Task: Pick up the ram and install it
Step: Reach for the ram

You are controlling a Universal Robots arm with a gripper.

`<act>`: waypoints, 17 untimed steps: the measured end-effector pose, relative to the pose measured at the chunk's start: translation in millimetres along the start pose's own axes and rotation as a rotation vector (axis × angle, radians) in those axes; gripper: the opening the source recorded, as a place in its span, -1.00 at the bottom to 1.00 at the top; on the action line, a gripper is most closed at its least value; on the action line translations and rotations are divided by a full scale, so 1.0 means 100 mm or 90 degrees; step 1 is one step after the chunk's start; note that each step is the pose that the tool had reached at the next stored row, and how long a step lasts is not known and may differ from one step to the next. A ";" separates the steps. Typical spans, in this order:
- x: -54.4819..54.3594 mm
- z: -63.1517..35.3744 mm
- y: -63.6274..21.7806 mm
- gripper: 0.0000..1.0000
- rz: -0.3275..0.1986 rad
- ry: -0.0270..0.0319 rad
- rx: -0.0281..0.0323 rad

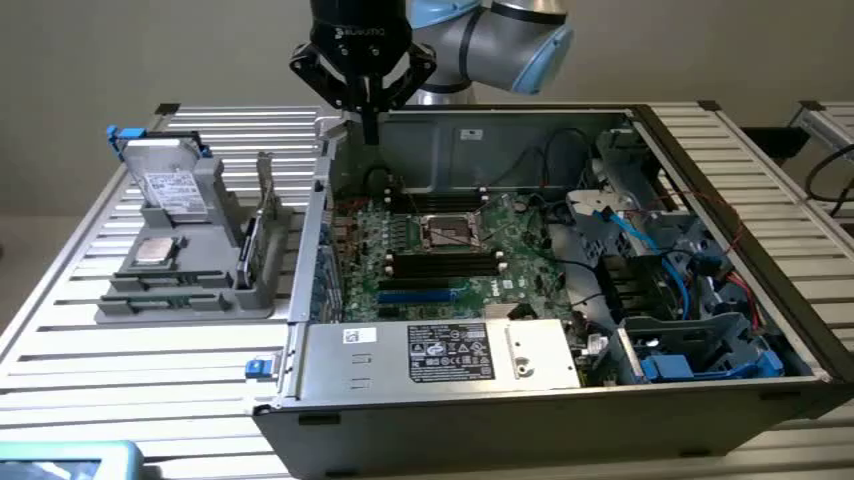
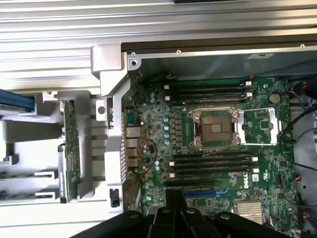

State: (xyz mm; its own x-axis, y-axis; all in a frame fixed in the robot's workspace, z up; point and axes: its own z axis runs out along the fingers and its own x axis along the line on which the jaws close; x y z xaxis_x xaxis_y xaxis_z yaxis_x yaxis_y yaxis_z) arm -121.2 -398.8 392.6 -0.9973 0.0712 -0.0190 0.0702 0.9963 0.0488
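The ram [image 2: 71, 148] is a narrow green stick standing on edge in a grey holder [image 2: 29, 163] outside the computer case; in the exterior view the ram [image 1: 264, 195] is to the left of the case wall. My gripper [image 1: 370, 125] hangs shut and empty above the back left corner of the open case, apart from the ram. In the wrist view its dark fingers [image 2: 173, 198] hover over the green motherboard [image 2: 163, 144]. Bare black memory slots [image 2: 213, 163] lie on both sides of the processor socket [image 2: 215, 129].
The grey holder [image 1: 200, 290] also carries a hard drive [image 1: 167, 185] and a processor chip [image 1: 154, 250]. The case's metal wall [image 1: 318, 230] stands between holder and motherboard. Cables and drive bays [image 1: 667, 290] crowd the case on the exterior view's right. Everything rests on a slatted metal table [image 1: 120, 370].
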 end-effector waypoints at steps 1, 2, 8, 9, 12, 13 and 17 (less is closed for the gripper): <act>0.00 0.000 0.000 -0.79 0.000 0.0000 0.0000; 0.00 0.000 0.000 -0.79 0.000 0.0000 0.0000; 0.00 0.000 0.000 -0.79 0.000 0.0000 0.0000; 0.00 0.000 0.000 -0.79 0.000 0.0000 0.0000; 0.00 0.001 -0.002 -0.79 0.000 0.0000 0.0000; 0.00 0.000 -0.005 -0.79 0.000 0.0000 0.0000; 0.06 -0.001 -0.028 -0.79 0.000 0.0000 0.0001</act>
State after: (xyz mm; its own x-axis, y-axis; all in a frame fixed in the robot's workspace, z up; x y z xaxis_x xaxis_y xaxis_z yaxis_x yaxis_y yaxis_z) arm -127.1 -401.1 392.5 -0.9973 0.0711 -0.0190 0.0701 0.9963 0.0487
